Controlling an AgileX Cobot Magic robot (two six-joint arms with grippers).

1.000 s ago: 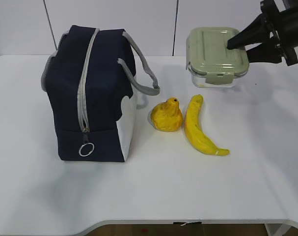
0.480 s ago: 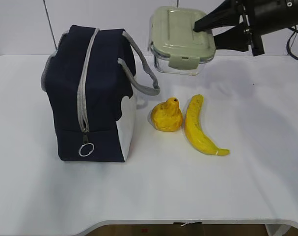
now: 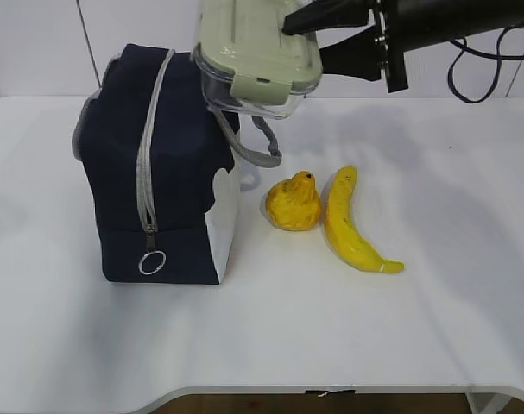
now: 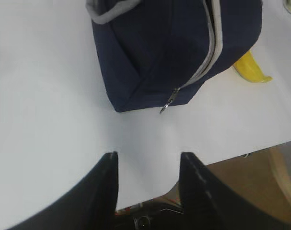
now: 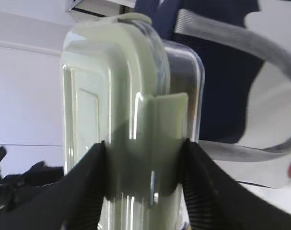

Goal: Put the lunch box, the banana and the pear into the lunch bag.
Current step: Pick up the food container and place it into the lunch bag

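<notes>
In the exterior view, the lunch box [image 3: 257, 60] is seen held in the air at the upper centre of the frame, its pale green lid tilted toward the camera, just above the right-hand top edge of the lunch bag [image 3: 162, 164]. It is clamped at its right end by the right gripper [image 3: 318, 39], which enters from the upper right corner, one finger lying on the lid and the other under the clear base. The navy bag is shown standing upright at centre left on the white table [image 3: 417, 328], its grey zipper closed down the near face and the ring pull hanging low. The pear [image 3: 293, 202] is seen just right of the bag, with the banana [image 3: 352, 224] beside it on its right, both resting on the table.

In the left wrist view, the left gripper [image 4: 147, 163] is seen at the bottom centre with its two dark fingers apart and nothing between them, poised over bare table. The bag fills the upper centre, and a tip of the banana shows at the right edge behind it.

In the right wrist view, the lunch box fills the centre, gripped between the two black fingers [image 5: 87, 191] at the lower left and lower right. The bag and a grey handle [image 5: 241, 43] are visible at the upper right.
</notes>
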